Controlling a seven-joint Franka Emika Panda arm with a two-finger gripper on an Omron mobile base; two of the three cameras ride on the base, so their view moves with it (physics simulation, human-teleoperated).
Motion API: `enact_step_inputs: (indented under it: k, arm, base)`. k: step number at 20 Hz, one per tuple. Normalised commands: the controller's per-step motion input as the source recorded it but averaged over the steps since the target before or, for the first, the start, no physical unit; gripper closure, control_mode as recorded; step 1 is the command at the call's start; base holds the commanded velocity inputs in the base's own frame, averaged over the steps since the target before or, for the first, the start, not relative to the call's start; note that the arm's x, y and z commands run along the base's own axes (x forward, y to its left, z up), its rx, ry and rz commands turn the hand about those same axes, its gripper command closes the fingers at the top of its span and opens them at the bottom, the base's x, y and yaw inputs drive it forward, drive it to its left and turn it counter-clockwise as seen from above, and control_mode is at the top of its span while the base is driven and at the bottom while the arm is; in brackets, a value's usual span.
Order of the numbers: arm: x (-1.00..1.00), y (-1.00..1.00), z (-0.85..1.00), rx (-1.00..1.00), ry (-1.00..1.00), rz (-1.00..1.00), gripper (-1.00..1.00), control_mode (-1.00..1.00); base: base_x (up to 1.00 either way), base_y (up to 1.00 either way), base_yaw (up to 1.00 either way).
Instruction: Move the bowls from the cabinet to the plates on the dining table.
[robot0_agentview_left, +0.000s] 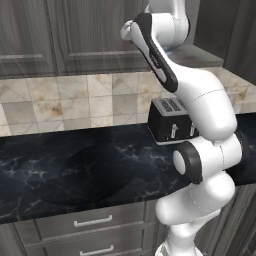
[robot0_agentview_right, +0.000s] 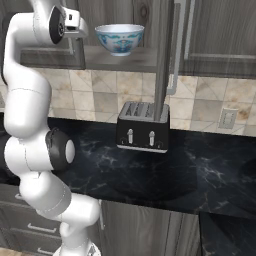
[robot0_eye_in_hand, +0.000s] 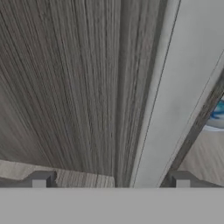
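Landmark: the toaster (robot0_agentview_right: 143, 127), a black four-slot box with two front levers, stands on the black marble desk (robot0_agentview_right: 150, 172) against the tiled wall (robot0_agentview_right: 95, 95).
Cabinet: the dark wood-grain cabinet (robot0_agentview_right: 210, 35) hangs on the wall above the toaster; one door (robot0_agentview_right: 161, 60) is swung open and seen edge-on, its lower end coming down just above the toaster's right half, with a silver bar handle (robot0_agentview_right: 176, 50) beside it.
Bowl: the white bowl with blue-teal pattern (robot0_agentview_right: 120, 39) sits upright on the cabinet's bottom shelf (robot0_agentview_right: 115, 59), above the toaster and a little to its left; a sliver of blue (robot0_eye_in_hand: 217, 110) shows at the right edge of the hand view.
Second bowl: I cannot tell where it is.
Arm: the white arm (robot0_agentview_left: 200, 105) rises in front of the toaster, partly covering it in the left base view, and reaches up to cabinet height.
Jaws: spread wide, pinching nothing; the two dark fingertips (robot0_eye_in_hand: 40, 179) stand far apart at the bottom of the hand view, close against a wood-grain cabinet panel (robot0_eye_in_hand: 70, 87) and a pale flat edge (robot0_eye_in_hand: 183, 87).
Drawers: grey drawers with short silver handles (robot0_agentview_left: 92, 220) sit under the desk, below and left of the toaster in the left base view.
Outlet: a wall socket (robot0_agentview_right: 227, 118) is on the tiles to the right of the toaster.
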Motion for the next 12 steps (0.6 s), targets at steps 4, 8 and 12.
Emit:
enact_step_inputs:
  k: [4, 8, 12]
  arm:
    - [0.96, 0.07, -0.68, 0.0, -0.01, -0.09, -1.0, -1.0]
    - [0.65, 0.27, -0.66, 0.01, -0.1, -0.1, 1.0, -1.0]
    - [0.31, 0.18, -0.24, 0.0, -0.05, -0.01, 1.0, -1.0]
  base:
    - [0.0, 0.0, 0.0]
    - [0.0, 0.0, 0.0]
    - [0.0, 0.0, 0.0]
